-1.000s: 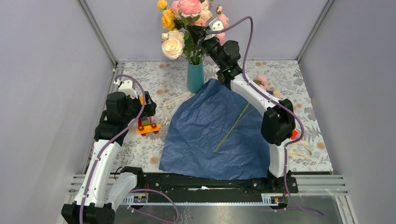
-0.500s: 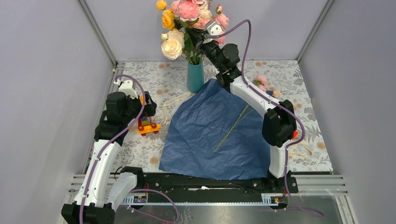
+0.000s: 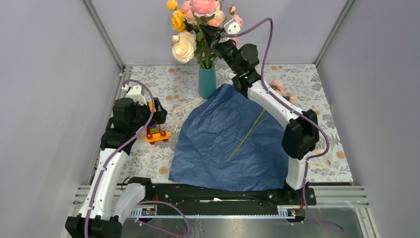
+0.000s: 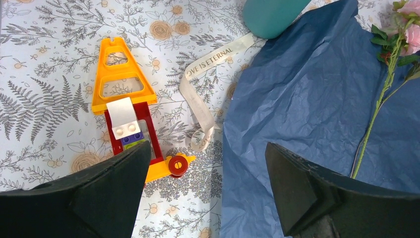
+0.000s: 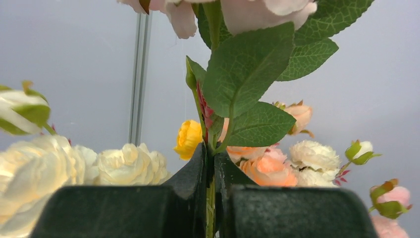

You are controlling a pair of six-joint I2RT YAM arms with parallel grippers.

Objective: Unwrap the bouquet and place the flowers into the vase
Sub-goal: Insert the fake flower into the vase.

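Right, flower stem (image 5: 211, 196) first: my right gripper (image 5: 213, 153) is clamped hard on it, fingers (image 5: 190, 173) pressed together with only the thin green stalk between, broad leaves (image 5: 247, 74) and pale pink petals just above. Overhead, that gripper sits high among the big rose bunch (image 3: 184, 47) standing in the vase (image 3: 207, 82). Whether my stalk's foot has reached the neck I cannot tell; blooms cover it. One vase, teal, at the far middle of the table (image 3: 143, 82), close to the back wall (image 3: 138, 29), so there is little room behind it.

The blue paper (image 3: 225, 144) lies spread flat, one sheet, its far corner just beside the vase's foot, its near edge at the black rail (image 3: 223, 191) by my bases. Patterned cloth shows on both sides of it.

One more flower (image 4: 379, 99) lies on the paper. The overhead view gives a green line vanishing under my right arm, with pink blooms on the arm's far side; the left wrist view shows it running up to pink blooms (image 4: 410, 34) at the sheet's edge.

My left gripper (image 4: 207, 148) hangs spread wide, holding nothing, over a toy (image 4: 124, 94) — orange and red, just one — and a ribbon (image 4: 198, 106) curling between toy and paper. Only overhead do I catch a second ribbon (image 3: 321, 161) by my right arm's base. Two ribbons, two arms.
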